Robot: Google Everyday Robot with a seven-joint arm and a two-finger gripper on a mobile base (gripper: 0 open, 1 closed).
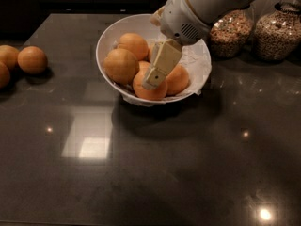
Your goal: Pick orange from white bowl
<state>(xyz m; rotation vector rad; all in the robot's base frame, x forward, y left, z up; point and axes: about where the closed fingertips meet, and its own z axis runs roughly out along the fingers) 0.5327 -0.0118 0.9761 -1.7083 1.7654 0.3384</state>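
The white bowl [107, 39], lined with crumpled white paper, stands on the dark countertop at centre back and holds several oranges. The largest, duller orange [121, 65] lies at the bowl's left side. Others lie at the back [134, 44], front [148, 91] and right [181, 79]. My gripper [157, 69] hangs from the white arm that comes in from the upper right. It is above the bowl, over the middle of the pile, just right of the large orange and right over the front one. It hides part of the pile.
Three loose oranges [32, 59] lie on the countertop at the far left edge. Two glass jars of grain [230, 32] [277, 32] stand behind and to the right of the bowl, close to the arm.
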